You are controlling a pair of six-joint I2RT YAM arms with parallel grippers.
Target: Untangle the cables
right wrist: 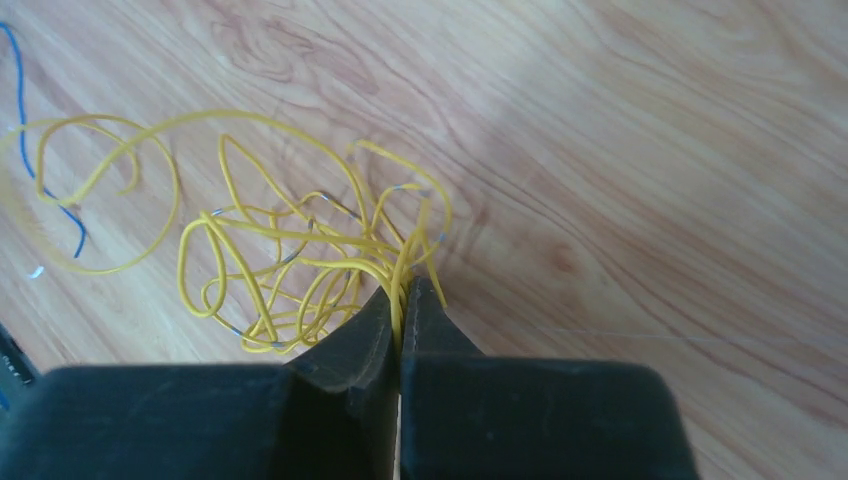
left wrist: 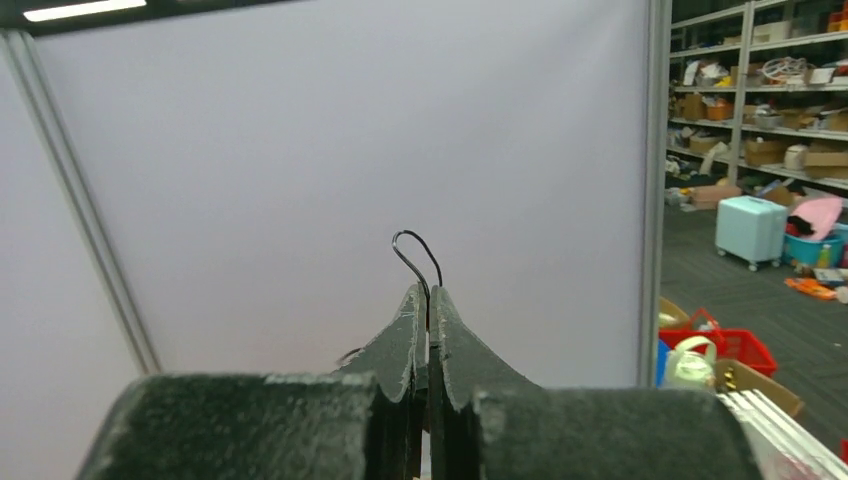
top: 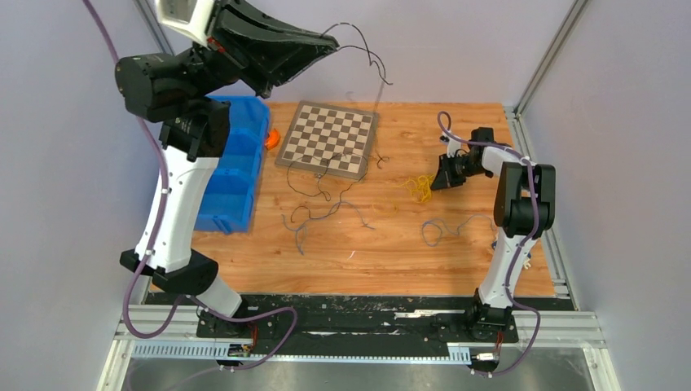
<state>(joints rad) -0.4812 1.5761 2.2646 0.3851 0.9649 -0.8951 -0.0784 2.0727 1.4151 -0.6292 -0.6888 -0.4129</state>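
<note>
1. Highest, nearest the overhead camera, left gripper (top: 332, 45) clenches a black wire (top: 368, 55), lifted probably to draw it clear of the dark cables (top: 326, 213) on the table (top: 391, 261).
2. Left wrist: closed jaws pinch that wire's loop.
3. Right wrist: right gripper (right wrist: 403, 290) grasps the yellow wad (right wrist: 290, 270), seemingly anchoring it.

Chessboard (top: 327, 140), blue bins (top: 242, 167), wooden table (top: 407, 265)

Soft, even light — a ceiling lamp (left wrist: 80, 10) glowed at eleven o'clock; the table (right wrist: 520, 90) showed pale glare at twelve.
</note>
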